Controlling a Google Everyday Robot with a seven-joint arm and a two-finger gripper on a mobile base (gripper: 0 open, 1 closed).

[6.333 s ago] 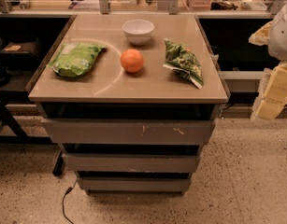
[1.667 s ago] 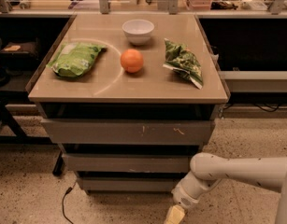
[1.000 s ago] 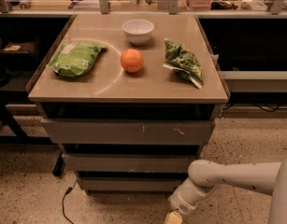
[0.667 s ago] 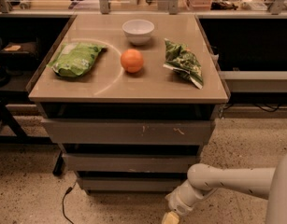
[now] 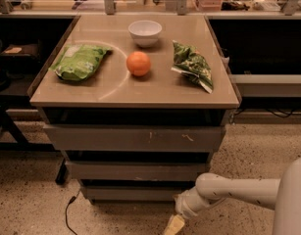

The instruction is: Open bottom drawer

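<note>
Slim grey bottom drawer (image 5: 130, 194) looks shut; the pale hand (image 5: 173, 225), low by its right end, openness impossible to tell, should hook the lip and pull straight.

No text, label or number can be read, not even on the light green bag (image 5: 80, 61) or the dark green bag (image 5: 191, 68). The hand (image 5: 173, 225) hangs low near the floor, just beside the bottom drawer (image 5: 130, 194) at its right end.

Slim grey bottom drawer (image 5: 130, 193) shut, hand (image 5: 172, 225) low before its right end
</note>
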